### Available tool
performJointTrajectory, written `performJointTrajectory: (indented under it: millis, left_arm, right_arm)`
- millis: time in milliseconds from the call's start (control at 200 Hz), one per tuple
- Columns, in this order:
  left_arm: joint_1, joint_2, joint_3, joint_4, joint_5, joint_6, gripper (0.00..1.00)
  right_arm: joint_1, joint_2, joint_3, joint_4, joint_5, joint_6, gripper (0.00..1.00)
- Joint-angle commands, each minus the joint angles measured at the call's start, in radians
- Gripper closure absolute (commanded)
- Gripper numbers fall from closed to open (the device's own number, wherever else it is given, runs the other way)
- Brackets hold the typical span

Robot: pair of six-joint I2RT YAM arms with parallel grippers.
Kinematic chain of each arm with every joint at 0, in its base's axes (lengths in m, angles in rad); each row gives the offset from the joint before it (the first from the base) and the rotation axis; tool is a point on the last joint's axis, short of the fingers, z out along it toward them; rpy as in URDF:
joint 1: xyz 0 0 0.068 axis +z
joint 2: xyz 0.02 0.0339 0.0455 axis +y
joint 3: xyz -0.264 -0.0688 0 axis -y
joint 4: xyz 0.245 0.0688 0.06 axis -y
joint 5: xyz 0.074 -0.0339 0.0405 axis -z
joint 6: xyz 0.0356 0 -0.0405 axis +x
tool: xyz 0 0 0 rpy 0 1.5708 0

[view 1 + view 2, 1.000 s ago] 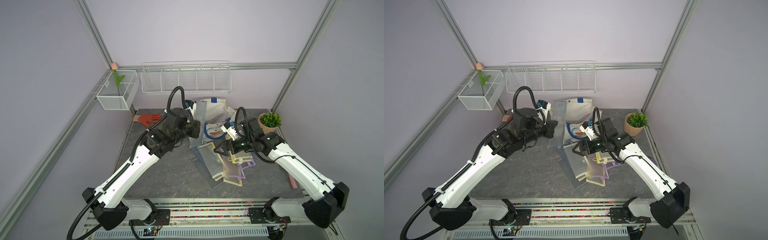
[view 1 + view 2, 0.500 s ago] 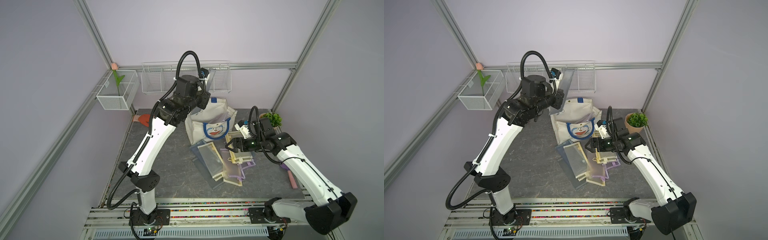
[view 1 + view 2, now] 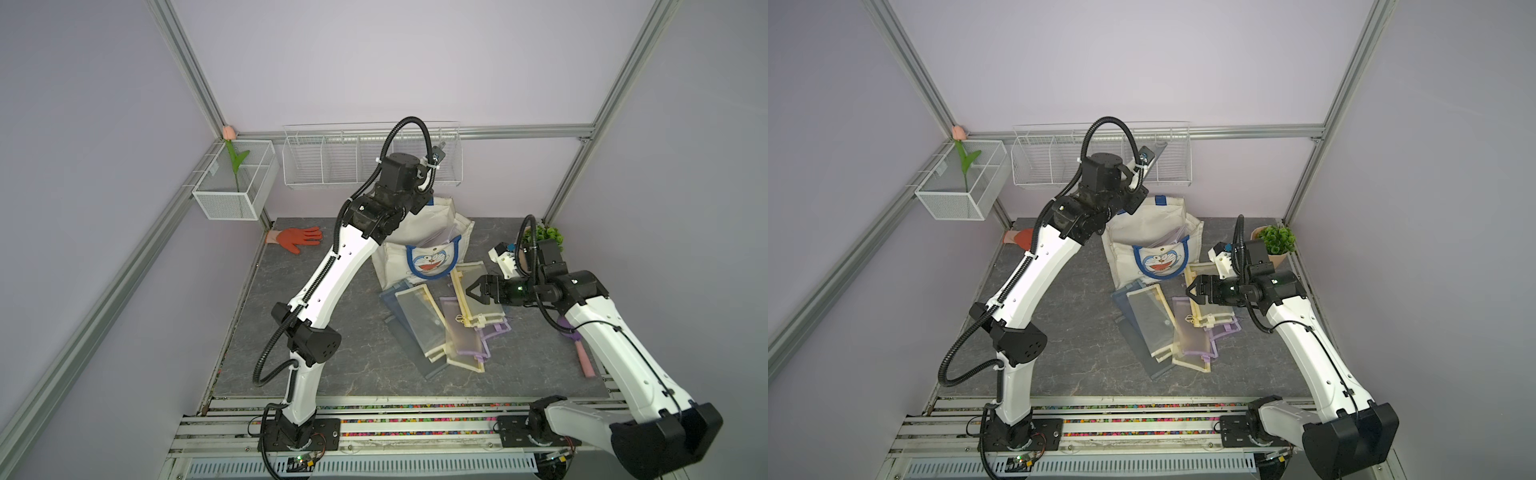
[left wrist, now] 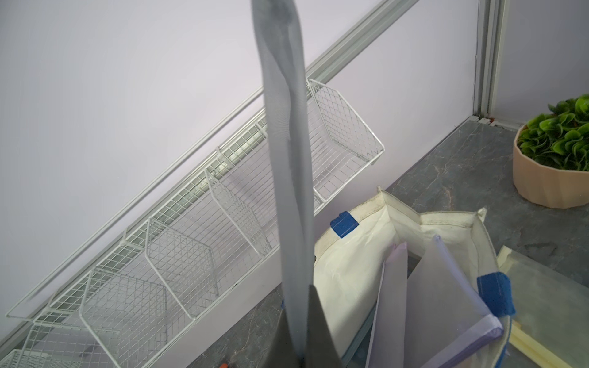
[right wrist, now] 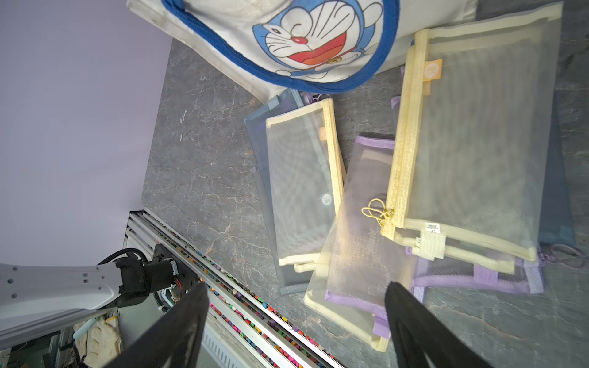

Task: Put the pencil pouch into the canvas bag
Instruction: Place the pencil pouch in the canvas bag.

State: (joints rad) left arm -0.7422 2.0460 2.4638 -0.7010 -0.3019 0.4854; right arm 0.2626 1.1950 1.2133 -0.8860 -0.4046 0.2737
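Up over the back rim of the cream-white cat-face canvas bag, left gripper pinches a grey mesh pencil pouch tight by one end, probably so it drops in edgewise, while right gripper hovers wide open, empty, over spare mesh pouches.

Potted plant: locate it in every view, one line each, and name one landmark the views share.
In a top view: potted plant at the table's far right corner.
In a top view: same far right corner.
Left wrist: plant stands beyond the canvas bag's open mouth.
Right wrist: not in it.
Shared landmark: the canvas bag, seen in all four views.
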Motion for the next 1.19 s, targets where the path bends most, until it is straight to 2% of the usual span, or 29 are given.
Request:
performJointTrajectory:
  millis: [0,120,280,540,800,915,1035,1190]
  left_arm:
    - [-0.006,0.005,-0.096,0.095,0.012,0.066,1.00]
    - [-0.016,0.042,-0.117,0.077,0.034,0.065,1.00]
    - [-0.036,0.036,-0.263,0.175,-0.025,0.084,1.00]
    - [-0.021,0.122,-0.267,0.137,-0.044,0.085,1.00]
    - [-0.003,0.137,-0.275,0.119,-0.038,0.058,1.00]
    - [-0.003,0.134,-0.243,0.080,0.002,0.038,1.00]
    - [-0.005,0.120,-0.224,0.046,0.033,0.019,0.88]
    - [-0.008,0.093,-0.198,0.009,0.045,-0.011,0.78]
  right_arm:
    - [-0.008,-0.008,-0.018,-0.014,-0.007,0.006,0.11]
    - [-0.014,-0.007,-0.013,-0.018,-0.001,0.005,0.11]
    - [-0.026,-0.011,-0.021,-0.017,0.001,0.004,0.11]
    - [-0.033,0.000,-0.020,-0.012,-0.008,0.007,0.11]
    - [-0.036,0.003,-0.025,0.000,-0.014,0.014,0.11]
    - [-0.036,0.006,-0.019,0.002,-0.009,0.010,0.10]
    - [-0.036,0.009,-0.014,0.008,-0.005,0.011,0.10]
    - [-0.036,0.020,-0.002,0.012,-0.004,0.008,0.10]
